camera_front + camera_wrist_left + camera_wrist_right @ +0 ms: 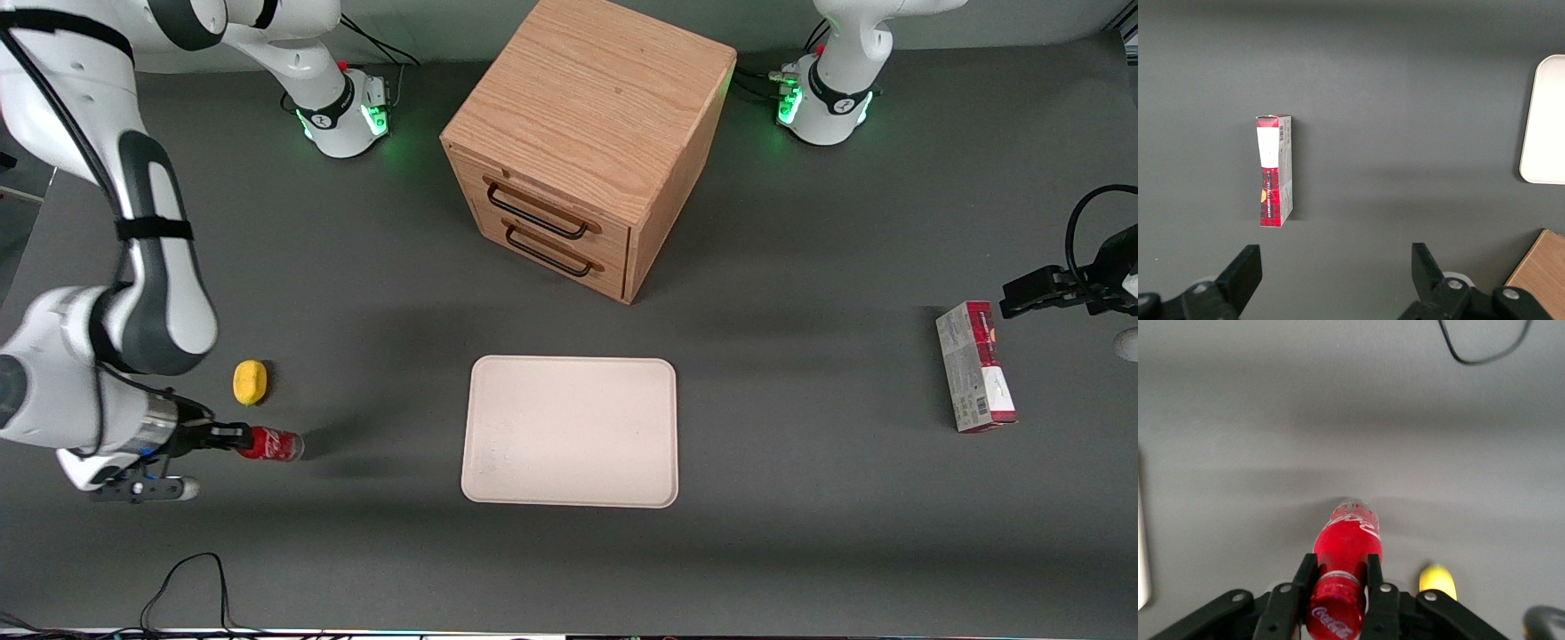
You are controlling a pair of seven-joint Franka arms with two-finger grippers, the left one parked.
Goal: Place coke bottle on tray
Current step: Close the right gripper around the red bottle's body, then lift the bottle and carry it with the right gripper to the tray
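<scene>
The black two-finger gripper (1338,583) squeezes the neck of the small red coke bottle (270,443), well apart from the big flat cream tray (571,431).

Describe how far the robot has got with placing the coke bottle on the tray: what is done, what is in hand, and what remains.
Done: the claw has closed its fingers around the neck of the coke bottle, at the working arm's end of the table near the yellow object. In hand: the bottle, held upright with its base pointing down at the table. Left: carrying it across and setting it on the tray, which holds nothing yet.
</scene>
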